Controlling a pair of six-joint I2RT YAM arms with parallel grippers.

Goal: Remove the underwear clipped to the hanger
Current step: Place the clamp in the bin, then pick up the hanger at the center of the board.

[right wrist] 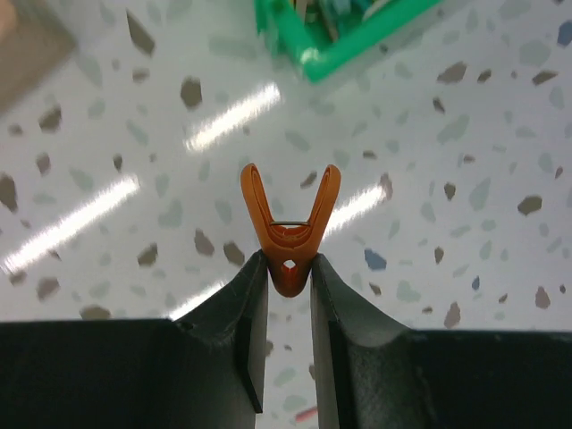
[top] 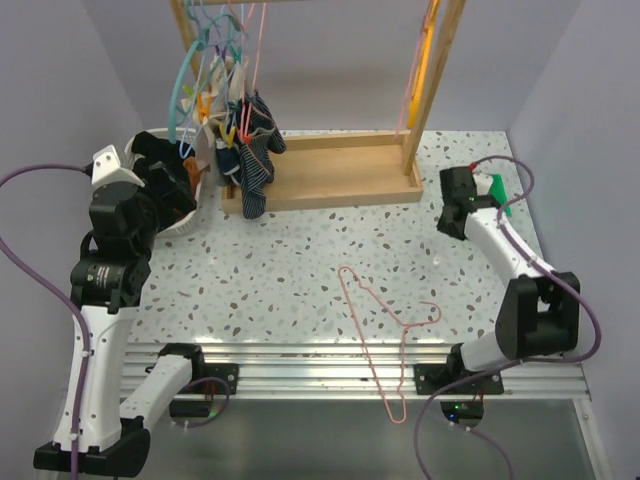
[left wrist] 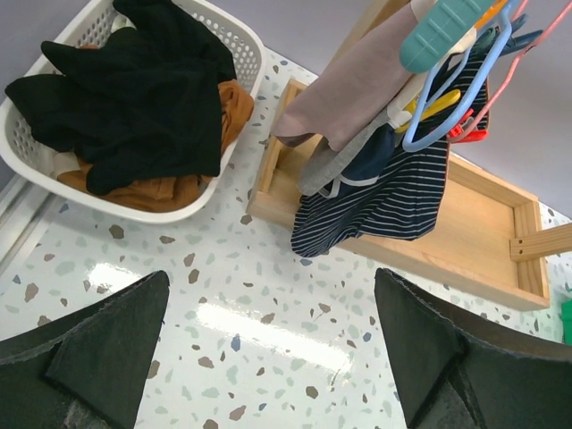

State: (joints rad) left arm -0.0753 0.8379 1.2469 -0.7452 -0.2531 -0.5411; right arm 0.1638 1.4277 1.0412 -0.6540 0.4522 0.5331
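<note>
Green object [right wrist: 344, 31]: blurred and cut off at 12 o'clock in the right wrist view; its kind cannot be told.
Orange clip [right wrist: 288, 223]: its lower end is hidden between the fingers of the right gripper [right wrist: 288, 268].
Basket [left wrist: 239, 40]: cut off at 11 o'clock in the left wrist view.
Orange-brown cloth [left wrist: 156, 189]: largely covered by black underwear [left wrist: 134, 98].
Hangers [top: 215, 35]: hooks are cut off at 12 o'clock in the top view.

Speckled terrazzo surface [top: 300, 270] carrying a wooden rack base [top: 340, 175], a white lattice basket [left wrist: 241, 40] containing orange-brown cloth [left wrist: 234, 107], and one pink wire hanger [top: 380, 325] lying flat near the front edge. Hung over the rack base: teal hanger [left wrist: 442, 31], grey-beige cloth [left wrist: 349, 98], dark blue striped garment [left wrist: 384, 201]. Also one orange clothes peg [right wrist: 286, 246], prongs spread in a V, near a green plastic item [right wrist: 353, 45].
</note>
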